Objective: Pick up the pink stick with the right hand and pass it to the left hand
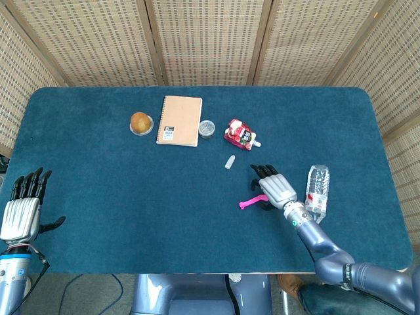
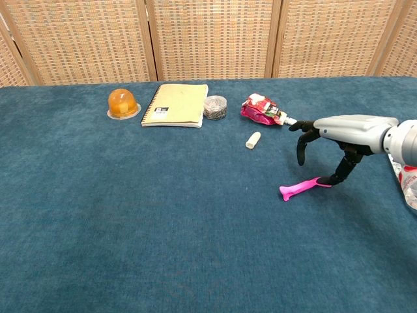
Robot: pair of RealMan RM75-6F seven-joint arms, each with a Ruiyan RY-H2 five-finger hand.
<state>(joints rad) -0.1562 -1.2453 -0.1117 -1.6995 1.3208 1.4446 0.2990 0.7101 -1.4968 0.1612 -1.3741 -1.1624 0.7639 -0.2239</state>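
Observation:
The pink stick (image 1: 249, 202) (image 2: 300, 188) lies flat on the blue table, right of centre. My right hand (image 1: 272, 186) (image 2: 340, 135) hovers palm-down over the stick's right end, fingers spread and pointing down; one dark fingertip (image 2: 337, 180) is at or just above that end. Nothing is held in it. At the table's near left corner my left hand (image 1: 22, 210) is raised with its fingers apart, empty, seen only in the head view.
A clear water bottle (image 1: 317, 191) (image 2: 405, 168) lies just right of the right hand. Further back are a small white cap (image 1: 230, 162), a red snack pouch (image 1: 240, 134), a metal tin (image 1: 207, 128), a tan notebook (image 1: 179, 120) and an orange jelly cup (image 1: 140, 123).

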